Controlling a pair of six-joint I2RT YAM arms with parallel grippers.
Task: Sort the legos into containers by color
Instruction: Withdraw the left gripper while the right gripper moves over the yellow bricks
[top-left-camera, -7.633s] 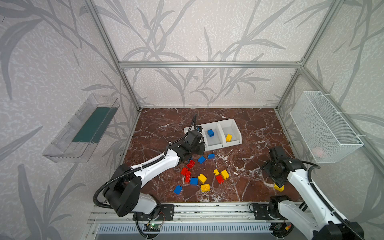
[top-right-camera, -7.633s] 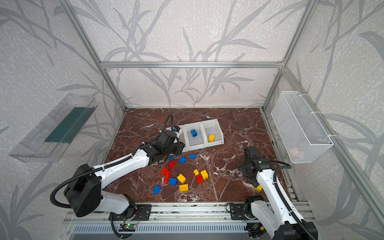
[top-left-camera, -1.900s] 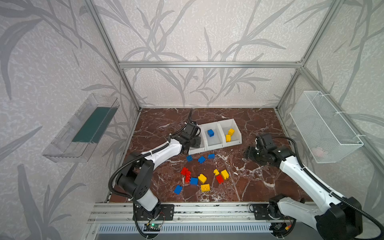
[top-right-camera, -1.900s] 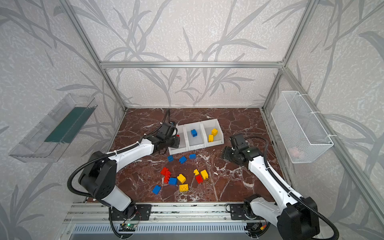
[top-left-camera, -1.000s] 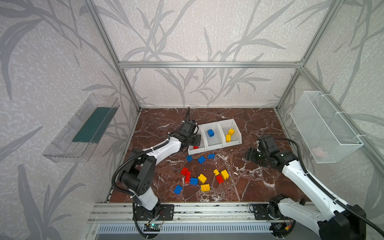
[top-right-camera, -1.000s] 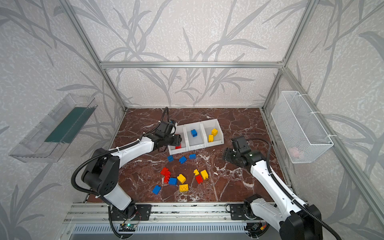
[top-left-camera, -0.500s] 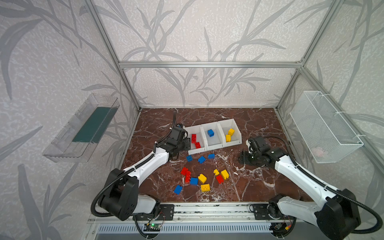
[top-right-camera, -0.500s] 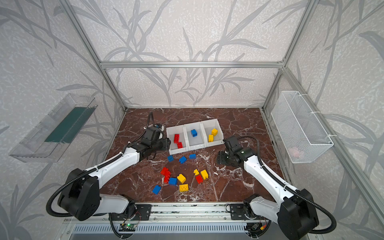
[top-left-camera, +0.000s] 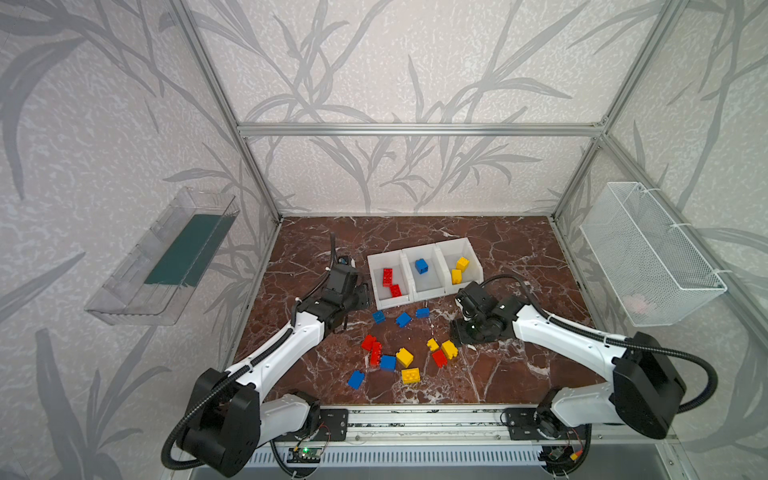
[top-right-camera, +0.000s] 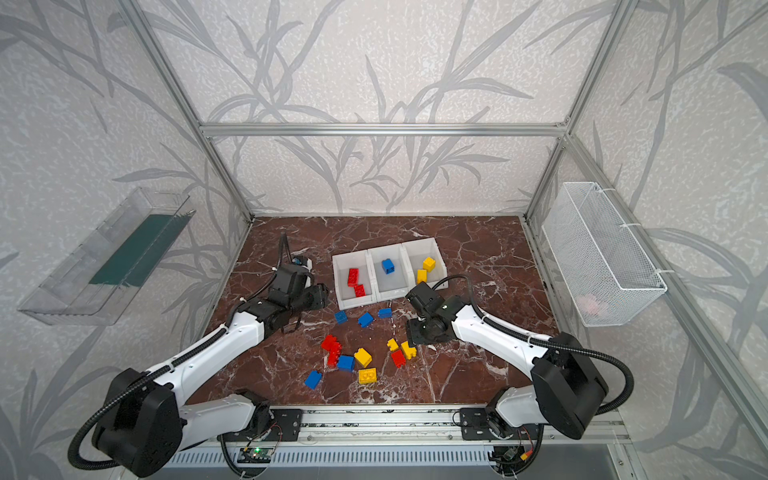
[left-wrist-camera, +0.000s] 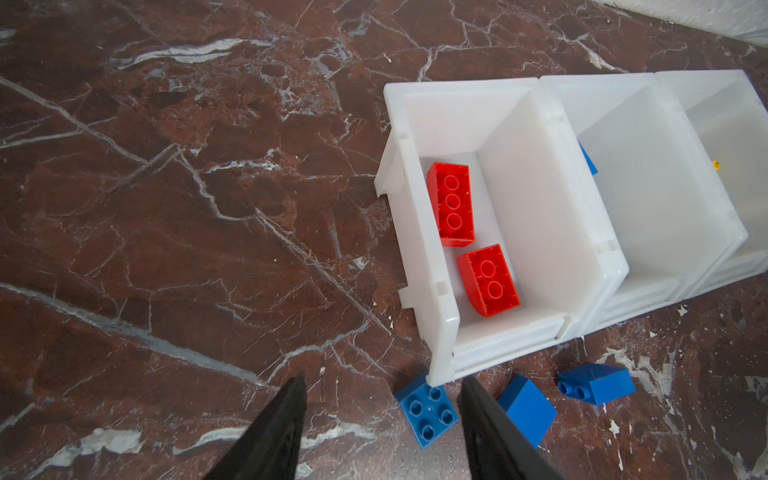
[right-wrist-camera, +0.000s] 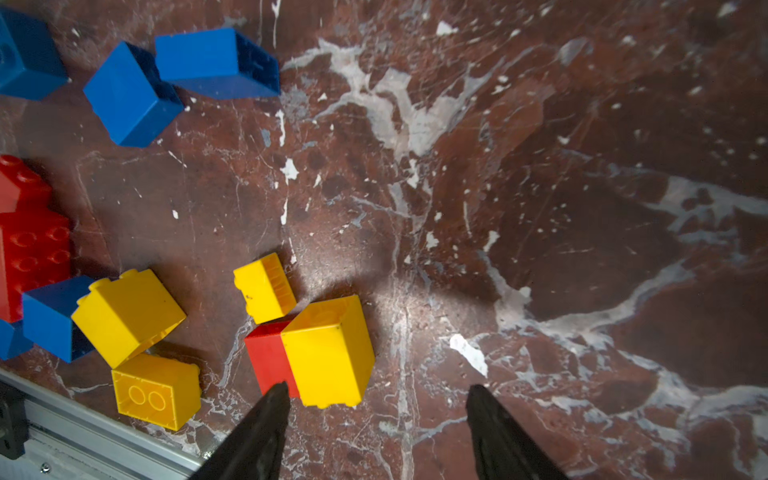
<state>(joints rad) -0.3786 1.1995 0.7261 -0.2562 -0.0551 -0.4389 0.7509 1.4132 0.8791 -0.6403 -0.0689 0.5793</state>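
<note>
Marble worktop (top-left-camera: 519, 249): at left, the left pincer (left-wrist-camera: 380, 399) stands open and empty, a blue lego (left-wrist-camera: 428, 409) between its tips, beside the white bins (left-wrist-camera: 415, 249) holding red, blue and yellow pieces. Centrally lie loose legos (top-left-camera: 405, 357). At right, the right pincer (right-wrist-camera: 378, 388), open and empty, has a yellow lego (right-wrist-camera: 328, 353) near one tip.

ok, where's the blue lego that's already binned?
In both top views the blue lego sits in the middle white bin, between the red legos' bin and the yellow legos' bin.
</note>
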